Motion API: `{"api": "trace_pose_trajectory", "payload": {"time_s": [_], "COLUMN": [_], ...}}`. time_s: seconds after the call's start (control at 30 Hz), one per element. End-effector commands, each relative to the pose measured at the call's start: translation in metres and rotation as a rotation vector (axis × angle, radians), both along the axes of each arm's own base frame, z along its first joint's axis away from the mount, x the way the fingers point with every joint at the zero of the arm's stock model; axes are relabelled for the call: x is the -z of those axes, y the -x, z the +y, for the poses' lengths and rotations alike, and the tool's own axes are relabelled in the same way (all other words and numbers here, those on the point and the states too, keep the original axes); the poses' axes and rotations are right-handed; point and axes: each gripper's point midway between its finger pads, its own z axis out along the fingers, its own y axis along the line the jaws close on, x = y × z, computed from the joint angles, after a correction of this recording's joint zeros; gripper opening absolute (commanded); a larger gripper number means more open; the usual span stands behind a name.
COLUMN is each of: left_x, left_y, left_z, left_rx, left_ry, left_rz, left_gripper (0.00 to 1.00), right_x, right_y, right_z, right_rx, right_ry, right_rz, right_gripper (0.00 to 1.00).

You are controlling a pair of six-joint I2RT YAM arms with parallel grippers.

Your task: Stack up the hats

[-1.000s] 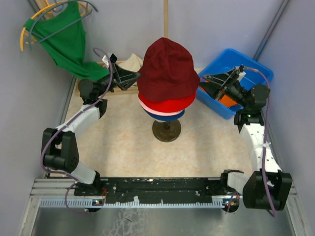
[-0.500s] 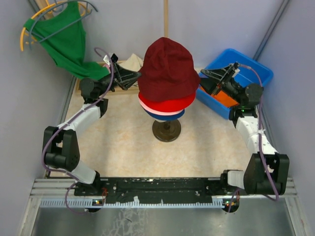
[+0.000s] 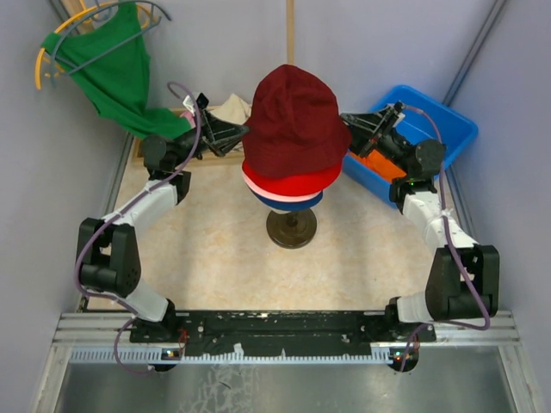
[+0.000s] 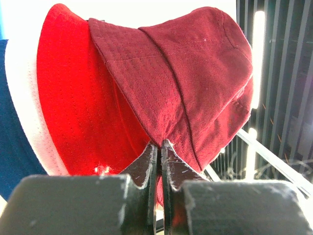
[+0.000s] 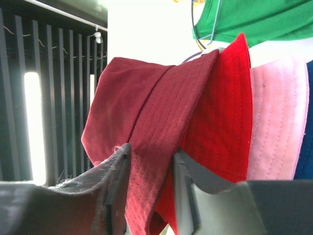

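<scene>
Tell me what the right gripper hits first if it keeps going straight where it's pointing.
The dark red hat: its brim already lies between the right gripper jaws, which look open. Behind it comes the red hat.

Robotics lab test cell: plain grey partition walls [image 3: 26, 215], beige bench [image 3: 215, 249], slotted aluminium mounting rail [image 3: 275, 344] carrying two arm bases, blue storage bin [image 3: 448, 120] (no domestic furnishings in sight).

The stack runs dark red hat [image 3: 293, 120], bright red hat [image 3: 288, 182], pink hat [image 5: 276, 122], navy hat [image 3: 297, 203]. A green garment [image 3: 112, 73] hangs far left; the bin [image 3: 430, 116] far right is blue.
</scene>
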Motion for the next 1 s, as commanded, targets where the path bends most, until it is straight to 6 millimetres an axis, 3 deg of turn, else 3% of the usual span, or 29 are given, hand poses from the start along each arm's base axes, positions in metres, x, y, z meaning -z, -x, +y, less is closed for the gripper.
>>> {"api": "trace_pose_trajectory", "payload": {"time_s": [0.0,0.1,0.13,0.33,0.67,0.97], "left_x": [-0.006,-0.004,-0.003,0.003,0.02,0.064], "left_y": [0.003,0.003,0.003,0.004,0.008,0.011], "left_z": [-0.003,-0.003,-0.003,-0.003,-0.003,-0.003], "left_rx": [0.012,0.014,0.016,0.023,0.036,0.049], "left_ry": [0.002,0.002,0.003,0.006,0.003,-0.013], "left_rz": [-0.059,-0.058,-0.055,-0.046,-0.024,0.034], "left_gripper": [0.07,0.07,0.07,0.07,0.07,0.06], "right_x": [-0.034,-0.034,-0.034,-0.024,0.036,0.084], "right_y": [0.011,0.012,0.012,0.015,0.005,0.006], "right_z": [-0.001,-0.002,-0.003,-0.007,-0.008,-0.005], "right_rx": [0.013,0.016,0.018,0.041,0.086,0.09], "right_ry": [-0.042,-0.05,-0.052,-0.037,0.077,0.171], "right_rz": [-0.125,-0.119,-0.118,-0.107,-0.024,0.043], "right_gripper": [0.3,0.04,0.0,0.0,0.0,0.0]}}
